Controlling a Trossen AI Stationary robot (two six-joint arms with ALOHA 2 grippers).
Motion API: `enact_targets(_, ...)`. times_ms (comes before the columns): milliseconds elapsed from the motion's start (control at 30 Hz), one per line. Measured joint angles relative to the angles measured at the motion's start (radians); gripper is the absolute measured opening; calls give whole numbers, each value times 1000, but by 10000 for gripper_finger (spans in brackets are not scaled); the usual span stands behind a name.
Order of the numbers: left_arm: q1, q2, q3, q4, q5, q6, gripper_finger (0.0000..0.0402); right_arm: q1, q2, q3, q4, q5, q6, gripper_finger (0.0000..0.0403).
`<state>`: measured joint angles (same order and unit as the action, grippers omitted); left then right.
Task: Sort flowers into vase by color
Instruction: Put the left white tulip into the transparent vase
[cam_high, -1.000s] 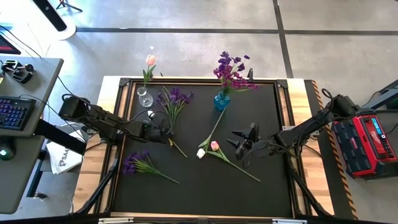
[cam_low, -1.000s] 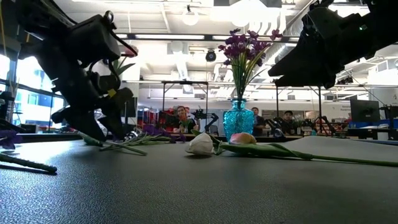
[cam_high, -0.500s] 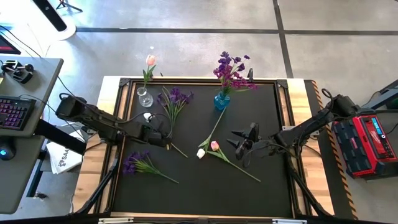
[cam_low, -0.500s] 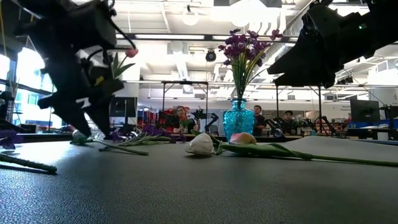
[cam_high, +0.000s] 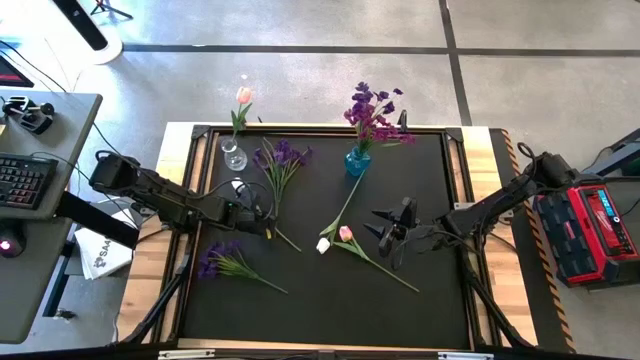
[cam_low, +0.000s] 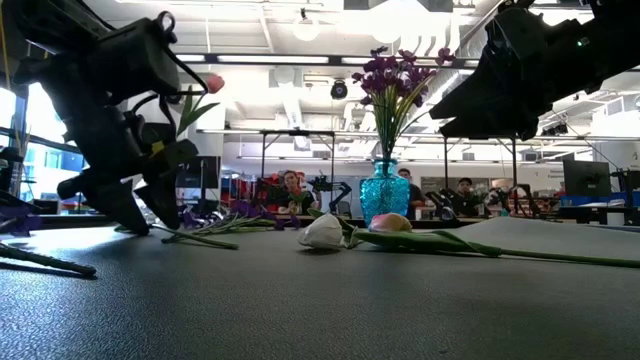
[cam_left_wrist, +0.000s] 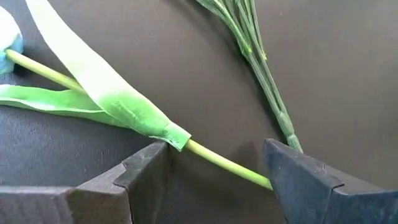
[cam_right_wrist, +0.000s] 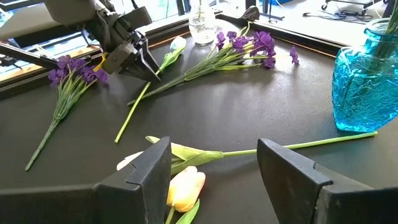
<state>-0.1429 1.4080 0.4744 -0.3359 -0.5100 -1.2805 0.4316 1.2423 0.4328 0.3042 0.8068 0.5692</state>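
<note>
Left arm lining up on a tulip stem, nothing picked yet

The left gripper (cam_high: 262, 222) sits low on the black mat (cam_high: 420, 290), fingers spread wide either side of a white tulip's stem (cam_left_wrist: 217, 158), not touching it; next it needs to close squarely on that thin stem and lift towards the clear vase (cam_high: 232, 156), which already holds a pink tulip. A second ago it was slightly nearer the middle; it has pulled back a little. The right gripper (cam_high: 392, 232) waits open beside the white and pink tulips (cam_high: 334, 240), unmoved. Purple flowers (cam_high: 372, 115) fill the blue vase (cam_high: 356, 162); two purple bunches lie loose
</note>
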Motion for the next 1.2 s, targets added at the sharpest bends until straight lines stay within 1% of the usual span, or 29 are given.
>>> enact_targets(133,4,1,-1,-3,-13,11,237,0,0,0,0,3,-1,208)
enact_targets(233,5,1,-1,-16,-16,18,210,0,0,0,0,5,-1,208)
enact_targets(533,6,2,-3,-53,-7,52,75,0,0,0,0,5,-1,208)
enact_targets(700,6,-21,-5,-54,-1,83,13,0,0,0,0,5,-1,208)
enact_targets(800,6,-69,-7,-56,24,114,6,0,0,0,0,5,-1,208)
enact_targets(900,4,-143,12,-49,13,190,8,0,0,0,0,6,-1,208)
enact_targets(967,-8,-196,27,-38,-32,264,6,0,0,0,0,6,-1,208)
enact_targets(1067,-37,-287,40,22,-135,397,3,0,0,0,0,6,-1,208)
enact_targets(1133,-70,-348,40,80,-245,519,2,0,0,0,0,6,-1,208)
enact_targets(1200,-111,-397,40,156,-388,664,1,0,0,0,0,6,-1,208)
